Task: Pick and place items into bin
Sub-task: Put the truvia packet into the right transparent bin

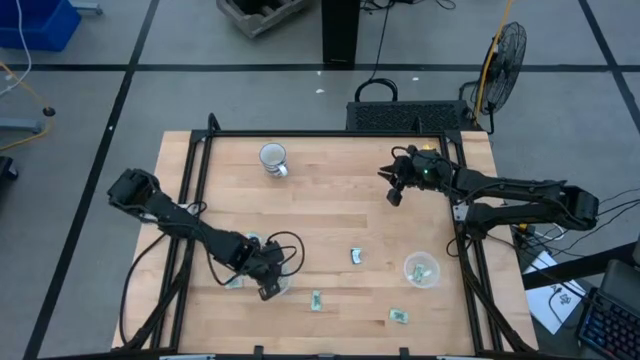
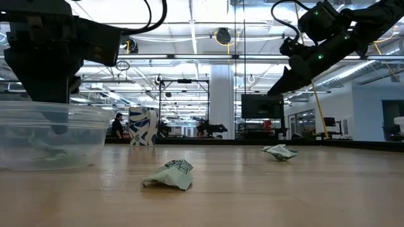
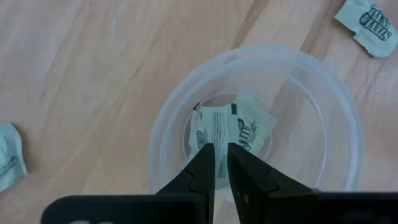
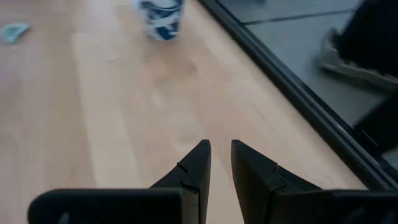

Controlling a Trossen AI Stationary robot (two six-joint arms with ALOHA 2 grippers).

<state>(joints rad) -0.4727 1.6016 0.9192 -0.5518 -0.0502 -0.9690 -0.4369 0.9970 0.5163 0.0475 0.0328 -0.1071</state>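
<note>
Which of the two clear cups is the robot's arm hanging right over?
The clear cup near the table's front-left, under the left gripper. The other cup, front-right, has no arm above it.

Right claw, slightly parted, above bare table; mug beyond.

Even, bright overhead light falls on the wooden table, where the arms cast only faint, soft shadows in the high view. In the low view, rows of ceiling lights glare white behind the dark arm silhouettes, the clear cup at the near edge is out of focus, and the crumpled packet is fairly sharp. In the right wrist view the mug and the table frame are blurred, while the left wrist view shows the packet in the cup clearly.
</note>
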